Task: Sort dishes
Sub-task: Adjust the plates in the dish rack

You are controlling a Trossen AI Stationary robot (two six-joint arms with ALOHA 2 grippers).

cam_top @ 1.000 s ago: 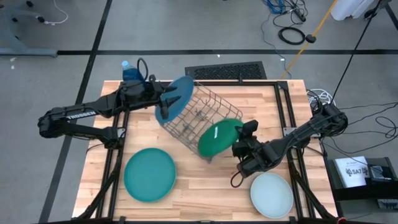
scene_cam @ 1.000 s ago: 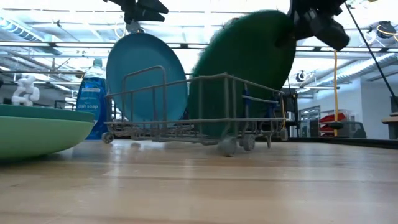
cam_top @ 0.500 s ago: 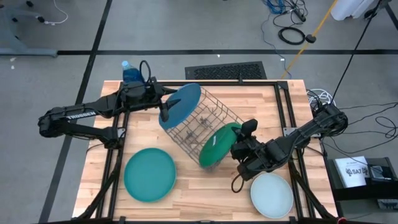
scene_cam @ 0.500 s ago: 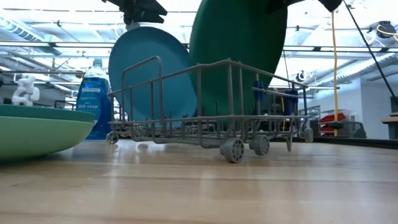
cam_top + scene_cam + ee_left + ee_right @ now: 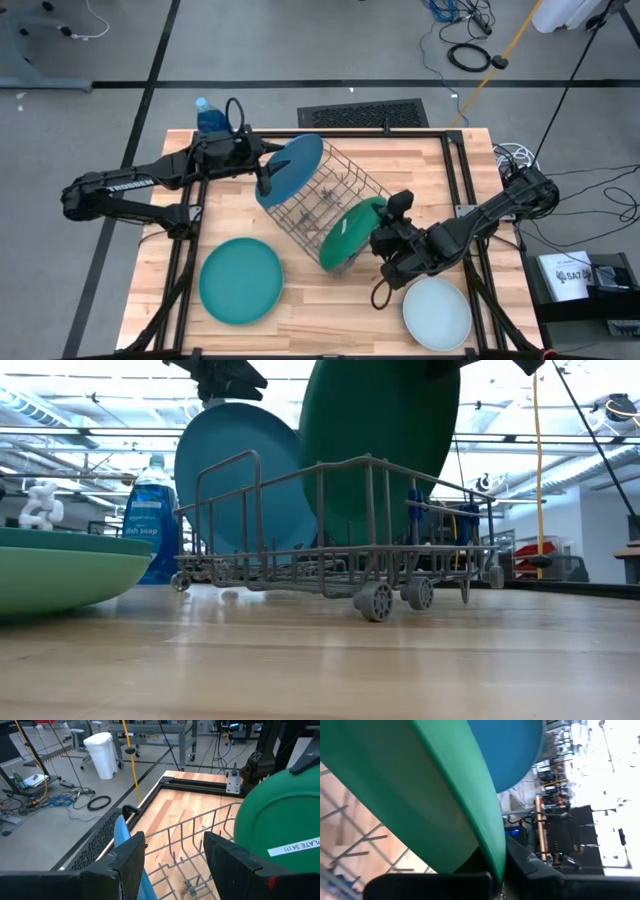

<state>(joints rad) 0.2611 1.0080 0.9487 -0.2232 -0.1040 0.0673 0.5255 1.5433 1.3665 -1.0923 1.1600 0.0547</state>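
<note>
Left jaws are half open at the rim of the blue plate, which stands on edge at the far end of the rack. In the left wrist view the two fingers sit either side of the plate's thin edge. The left arm reaches in from the surface's left side.

Right jaws grip the rim of the green plate, held upright and tilted at the rack's near right end. In the right wrist view the plate's edge runs down between the fingers. In the low view the green plate stands inside the rack's wires, in front of and partly covering the blue plate.

The rack lies skewed on the surface, mid-table, its wheels resting on the wood.

A teal plate lies flat near the front left. A pale plate lies flat at the front right, just beside the right arm. A bottle stands at the far left corner, behind the left arm.
</note>
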